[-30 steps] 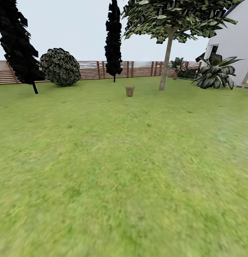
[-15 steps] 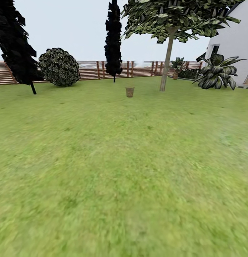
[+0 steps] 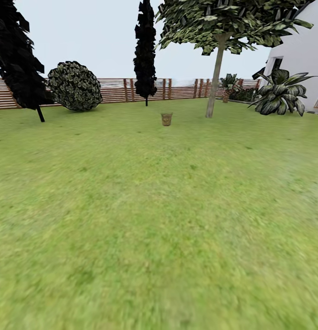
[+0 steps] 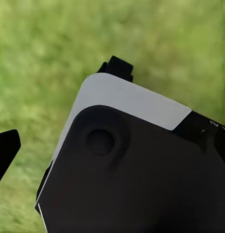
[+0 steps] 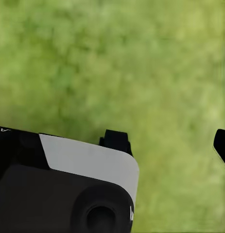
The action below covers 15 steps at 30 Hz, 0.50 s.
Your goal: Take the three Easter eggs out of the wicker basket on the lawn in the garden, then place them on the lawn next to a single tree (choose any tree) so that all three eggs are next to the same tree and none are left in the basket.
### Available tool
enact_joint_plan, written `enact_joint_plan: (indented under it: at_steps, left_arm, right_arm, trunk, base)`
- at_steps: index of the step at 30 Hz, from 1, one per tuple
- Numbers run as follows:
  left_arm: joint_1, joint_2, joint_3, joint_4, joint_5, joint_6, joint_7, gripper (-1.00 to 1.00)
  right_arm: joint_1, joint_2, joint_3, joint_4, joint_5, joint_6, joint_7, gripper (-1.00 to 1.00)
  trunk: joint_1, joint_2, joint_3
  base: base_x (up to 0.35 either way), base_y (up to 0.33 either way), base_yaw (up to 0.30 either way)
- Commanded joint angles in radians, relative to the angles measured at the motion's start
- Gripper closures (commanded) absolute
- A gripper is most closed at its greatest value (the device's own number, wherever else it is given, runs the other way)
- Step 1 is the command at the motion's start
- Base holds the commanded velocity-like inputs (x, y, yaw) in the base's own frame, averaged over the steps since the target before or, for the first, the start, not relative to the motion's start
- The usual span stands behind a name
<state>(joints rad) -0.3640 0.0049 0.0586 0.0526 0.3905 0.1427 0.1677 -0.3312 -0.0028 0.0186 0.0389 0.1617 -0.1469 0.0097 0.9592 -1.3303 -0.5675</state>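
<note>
In the left wrist view two dark fingertips [image 4: 8, 145] of the left gripper [image 4: 63, 109] show well apart over blurred grass, one near the picture's edge and one past the robot's black-and-white body [image 4: 136, 165], so the jaws stand wide with nothing between them. In the right wrist view the right gripper [image 5: 168, 141] likewise shows two dark fingertips [image 5: 116, 141] set wide apart above the grass, holding nothing. In the head view the wicker basket [image 3: 167, 119] stands upright far off on the lawn [image 3: 154, 220], near the tree [image 3: 214, 78] with the pale straight trunk. A yellowish spot shows in the basket, too small to tell. Behind stand a dark cypress [image 3: 145, 50], a round bush [image 3: 75, 85], the slatted fence [image 3: 113, 89] and the white house [image 3: 301, 55].
</note>
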Motion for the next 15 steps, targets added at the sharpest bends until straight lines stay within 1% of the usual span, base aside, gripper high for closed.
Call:
enact_joint_plan:
  at_steps: [1, 15]
  left_arm:
    - [-0.001, 0.000, 0.006, 0.001, -0.001, 0.001, 0.003, -1.00]
    - [-0.001, 0.001, 0.006, 0.001, -0.001, 0.001, 0.003, -1.00]
  right_arm:
    - [-0.002, 0.000, 0.001, 0.004, 0.004, -0.007, 0.001, -1.00]
    - [-0.002, 0.000, 0.001, 0.004, 0.004, -0.008, 0.001, -1.00]
  trunk:
    - [0.001, 0.000, -0.001]
    - [0.001, 0.000, -0.001]
  base:
    - [0.325, 0.000, 0.000]
    - [0.325, 0.000, 0.000]
